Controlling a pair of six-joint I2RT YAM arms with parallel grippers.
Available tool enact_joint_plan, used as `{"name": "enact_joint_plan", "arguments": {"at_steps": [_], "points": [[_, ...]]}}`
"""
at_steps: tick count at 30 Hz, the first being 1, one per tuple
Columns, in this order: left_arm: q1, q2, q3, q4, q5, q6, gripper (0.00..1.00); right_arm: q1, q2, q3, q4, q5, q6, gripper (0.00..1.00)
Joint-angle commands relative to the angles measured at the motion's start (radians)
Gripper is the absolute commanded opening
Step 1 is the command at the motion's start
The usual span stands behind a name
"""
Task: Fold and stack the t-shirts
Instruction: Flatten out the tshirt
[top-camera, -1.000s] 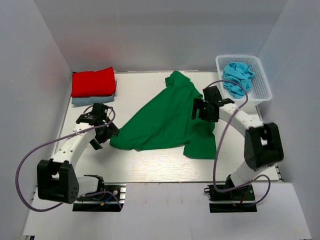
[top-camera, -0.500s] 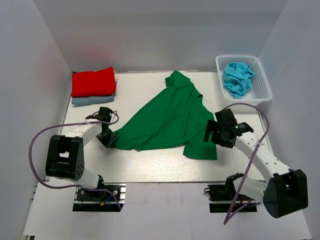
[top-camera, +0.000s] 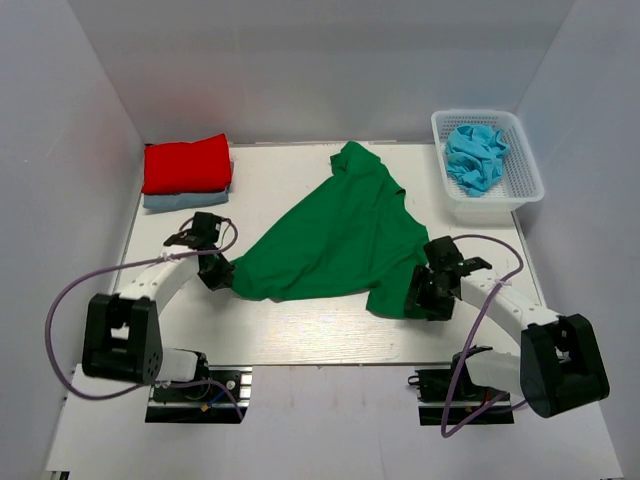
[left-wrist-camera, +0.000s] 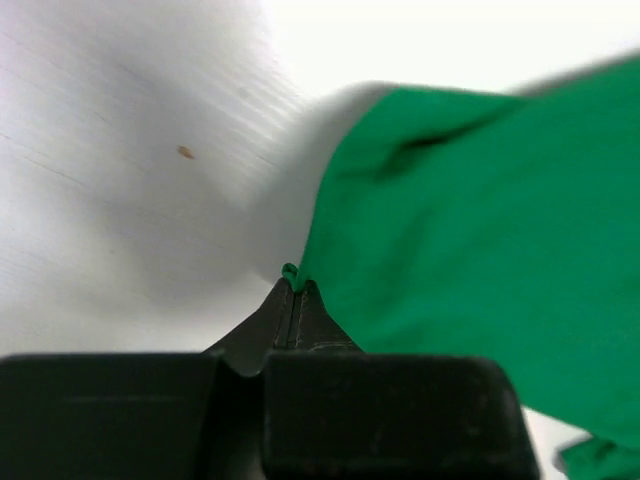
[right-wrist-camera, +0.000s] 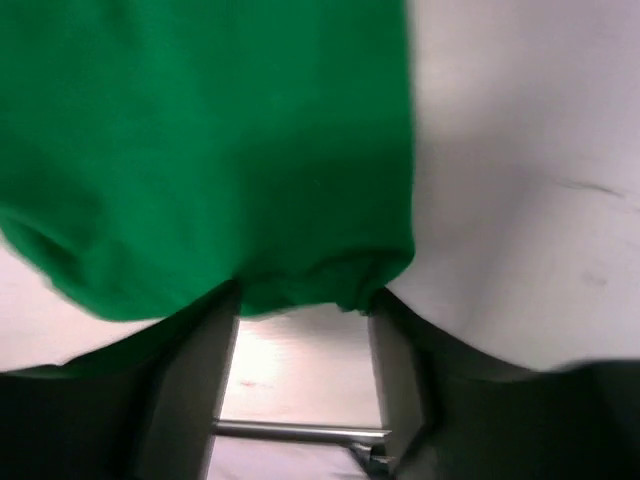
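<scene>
Right now, your dark green soft cloth t-shirt (top-camera: 340, 235) lies loosely spread over the middle of the white bench (top-camera: 300, 330). It fills the centre of the overhead frame, with a narrow end pointing toward the top and the wider part fanned out toward the bottom.

The left jaws sit at the shirt's lower-left corner, left of centre in the overhead frame, at the end of the white left arm (top-camera: 150, 285). In the left wrist view they are pressed together on a small tuck of the green shirt (left-wrist-camera: 480, 230) at its very edge. The rest of the cloth spreads to the right of that frame, and bare bench (left-wrist-camera: 120, 150) fills the left.

The right jaws are at the shirt's lower-right corner, right of centre in the overhead frame, on the right arm (top-camera: 505, 300). In the right wrist view they are spread wide. The bunched hem of the green shirt (right-wrist-camera: 200, 150) lies across the gap at their tips, and they are not closed on it. Bare bench (right-wrist-camera: 520, 150) shows at the right of that frame.

At the upper left of the overhead frame, a bright red folded t-shirt (top-camera: 186, 164) rests on top of a pale blue folded t-shirt (top-camera: 170, 201). At the upper right, a white plastic mesh basket (top-camera: 527, 160) holds a crumpled turquoise t-shirt (top-camera: 474, 155).
</scene>
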Motion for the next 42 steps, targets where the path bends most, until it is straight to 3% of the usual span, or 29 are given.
{"name": "enact_joint_plan", "arguments": {"at_steps": [1,2,3,4,7,14,17,25,32,42], "points": [[-0.004,-0.105,0.015,-0.012,0.039,0.027,0.00,0.012,0.035,-0.008,0.173,-0.163,0.014,0.56],[-0.004,-0.114,0.035,-0.012,0.054,0.027,0.00,0.014,0.035,0.011,0.178,-0.178,0.016,0.21],[-0.004,-0.125,0.046,-0.023,0.070,0.036,0.00,0.011,0.030,0.025,0.178,-0.171,0.011,0.05],[-0.004,-0.134,0.057,-0.034,0.070,0.037,0.00,0.014,0.020,0.038,0.178,-0.165,0.008,0.00],[-0.004,-0.171,0.121,-0.064,0.099,0.046,0.00,0.008,-0.029,0.127,0.141,-0.103,-0.033,0.00],[0.009,-0.251,0.429,-0.138,0.108,0.064,0.00,-0.003,-0.137,0.540,-0.033,0.216,-0.087,0.00],[0.009,-0.262,0.572,-0.175,0.065,0.064,0.00,-0.006,-0.155,0.782,-0.068,0.326,-0.124,0.00],[0.009,-0.262,0.934,-0.218,-0.091,0.076,0.00,-0.012,-0.152,1.155,-0.081,0.558,-0.234,0.00],[0.009,-0.265,1.259,-0.287,-0.225,0.095,0.00,-0.008,-0.181,1.390,-0.011,0.534,-0.404,0.00],[-0.003,-0.441,1.378,-0.238,-0.215,0.141,0.00,-0.003,-0.353,1.479,0.077,0.228,-0.446,0.00]]}}
